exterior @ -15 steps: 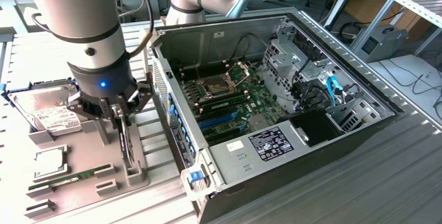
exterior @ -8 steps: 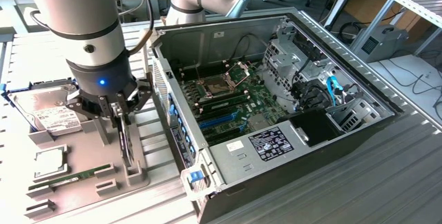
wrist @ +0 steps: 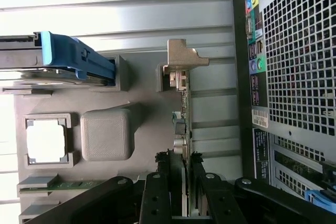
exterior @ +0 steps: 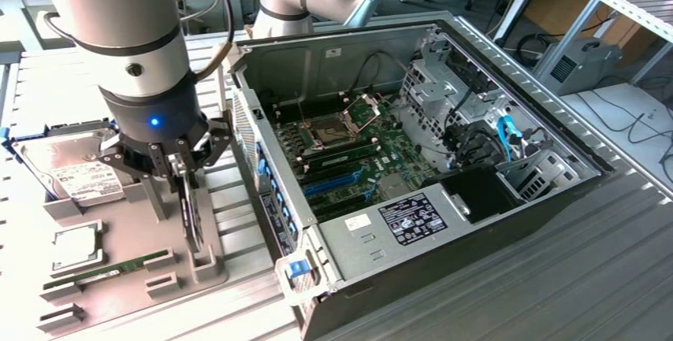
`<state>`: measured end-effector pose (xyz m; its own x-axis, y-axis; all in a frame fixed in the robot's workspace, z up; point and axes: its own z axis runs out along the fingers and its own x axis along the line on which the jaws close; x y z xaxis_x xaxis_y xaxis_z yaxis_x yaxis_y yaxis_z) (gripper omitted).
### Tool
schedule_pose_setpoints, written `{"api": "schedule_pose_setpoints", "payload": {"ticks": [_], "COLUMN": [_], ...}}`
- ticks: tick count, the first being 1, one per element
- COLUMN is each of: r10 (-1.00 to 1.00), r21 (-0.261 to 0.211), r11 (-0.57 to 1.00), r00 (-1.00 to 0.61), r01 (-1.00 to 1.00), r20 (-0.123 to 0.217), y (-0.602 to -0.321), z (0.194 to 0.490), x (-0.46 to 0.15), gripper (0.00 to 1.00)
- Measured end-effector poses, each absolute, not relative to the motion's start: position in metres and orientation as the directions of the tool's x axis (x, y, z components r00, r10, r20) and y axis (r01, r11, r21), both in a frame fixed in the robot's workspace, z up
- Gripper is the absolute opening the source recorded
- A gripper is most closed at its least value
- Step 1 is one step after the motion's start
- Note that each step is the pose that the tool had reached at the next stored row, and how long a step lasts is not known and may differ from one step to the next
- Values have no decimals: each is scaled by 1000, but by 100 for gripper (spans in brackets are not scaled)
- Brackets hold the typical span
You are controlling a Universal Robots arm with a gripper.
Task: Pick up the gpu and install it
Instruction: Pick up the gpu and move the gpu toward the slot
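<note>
The gpu (exterior: 192, 219) is a thin black card held on edge above the grey parts holder (exterior: 124, 231), at the exterior view's left. My gripper (exterior: 181, 176) hangs straight over it with both fingers pressed against the card's top edge, shut on it. In the wrist view the gpu (wrist: 182, 103) runs away from my gripper (wrist: 182, 169), its metal bracket at the far end. The black fingers (wrist: 161, 187) flank it tightly. The open computer case (exterior: 484, 57) lies to the exterior view's right, with blue expansion slots (exterior: 336, 187) on its motherboard.
On the holder rest a silver hard drive (exterior: 76, 174), a processor chip (exterior: 74, 248) and a green memory stick (exterior: 110, 268). The case's perforated rear wall (wrist: 299, 77) stands close beside the card. A ribbed metal table (exterior: 547, 278) surrounds everything.
</note>
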<state>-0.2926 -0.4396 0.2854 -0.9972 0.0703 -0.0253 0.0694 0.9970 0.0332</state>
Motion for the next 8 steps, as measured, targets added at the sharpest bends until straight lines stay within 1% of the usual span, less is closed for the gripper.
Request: {"api": "schedule_pose_setpoints", "payload": {"ticks": [8], "r10": [70], "r21": [33], "r11": [997], "r00": [-997], "r01": [69], "r20": [-25], "y": [-440], "z": [290], "x": [-293], "gripper": [27]}}
